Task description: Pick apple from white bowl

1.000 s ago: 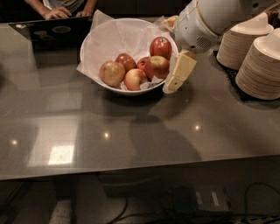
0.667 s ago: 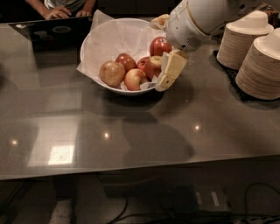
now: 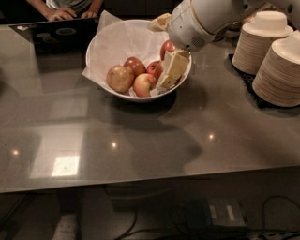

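The white bowl, lined with crinkled white paper, stands at the back middle of the grey table. The apple, large, pale and golden-tan, lies at the bowl's front left. Beside it are a smaller yellow-red apple and shiny red apples. My gripper, with cream-coloured fingers, reaches down from the white arm into the right side of the bowl, over the red apples and to the right of the tan apple, apart from it.
Two stacks of beige paper plates with white cups on top stand at the right on a black mat. A person's hands and a dark laptop are at the back left. The table's front edge runs below.
The arm and gripper moved left, from beside the bowl's right rim to over the apples inside the bowl. The apples have not moved.
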Controlling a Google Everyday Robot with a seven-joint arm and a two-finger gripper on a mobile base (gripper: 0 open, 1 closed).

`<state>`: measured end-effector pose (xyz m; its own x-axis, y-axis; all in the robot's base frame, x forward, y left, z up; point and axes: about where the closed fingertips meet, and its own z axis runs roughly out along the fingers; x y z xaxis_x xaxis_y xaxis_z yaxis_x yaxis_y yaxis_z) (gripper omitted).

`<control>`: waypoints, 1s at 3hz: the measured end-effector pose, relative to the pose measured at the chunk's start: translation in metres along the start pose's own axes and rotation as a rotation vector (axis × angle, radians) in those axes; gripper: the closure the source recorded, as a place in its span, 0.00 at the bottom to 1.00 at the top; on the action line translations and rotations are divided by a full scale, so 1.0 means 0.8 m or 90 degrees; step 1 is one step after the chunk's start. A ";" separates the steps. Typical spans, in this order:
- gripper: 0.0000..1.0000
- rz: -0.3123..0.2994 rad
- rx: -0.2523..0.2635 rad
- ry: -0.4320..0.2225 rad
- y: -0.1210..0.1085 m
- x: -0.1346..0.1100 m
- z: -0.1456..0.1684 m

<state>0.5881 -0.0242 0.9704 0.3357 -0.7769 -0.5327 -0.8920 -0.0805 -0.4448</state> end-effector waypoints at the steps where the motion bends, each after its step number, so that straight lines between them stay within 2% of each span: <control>1: 0.09 -0.014 -0.007 -0.024 -0.011 -0.003 0.014; 3: 0.28 -0.053 -0.028 -0.070 -0.033 -0.013 0.050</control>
<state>0.6205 0.0109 0.9590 0.4383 -0.6938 -0.5715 -0.8710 -0.1709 -0.4606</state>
